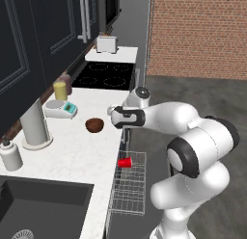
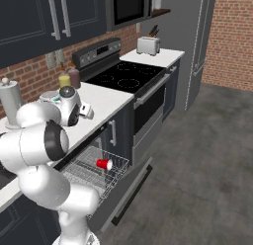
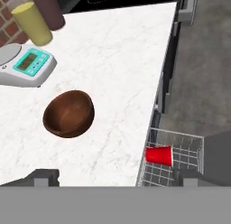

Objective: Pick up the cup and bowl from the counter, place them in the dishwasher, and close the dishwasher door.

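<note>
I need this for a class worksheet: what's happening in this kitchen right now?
A white robot arm is loading a dishwasher. The red cup already lies on its side in the pulled-out wire rack. The brown bowl sits upright on the white counter, untouched. The gripper hovers open and empty above the counter edge, between bowl and rack. The dishwasher door hangs open.

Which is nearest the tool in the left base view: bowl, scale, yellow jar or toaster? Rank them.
From the tool:
1. Bowl, on the counter just below the tool.
2. Scale, left, toward the wall.
3. Yellow jar, behind the scale.
4. Toaster, beyond the stove.
</note>
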